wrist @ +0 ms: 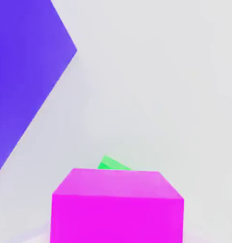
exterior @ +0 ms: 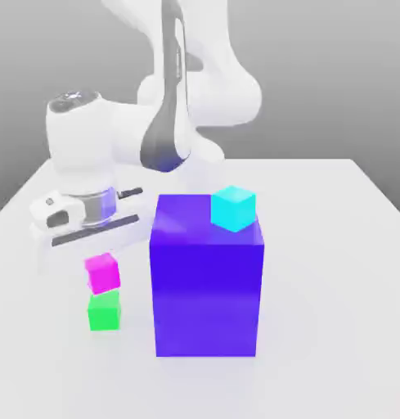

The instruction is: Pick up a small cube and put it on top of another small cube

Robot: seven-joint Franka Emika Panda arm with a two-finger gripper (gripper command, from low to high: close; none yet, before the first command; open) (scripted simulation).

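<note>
Magenta cube (wrist: 117,209) — tilted, tight between jaws closed in on it — near the green cube (exterior: 105,312).

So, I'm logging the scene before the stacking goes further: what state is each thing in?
Gripper: shut on the pink cube.
Pink cube: held, raised off the table, tilted.
Green cube: on the table, pink cube not yet stacked on it.
Blue block: standing on the table.
Cyan cube: on the blue block.
</note>
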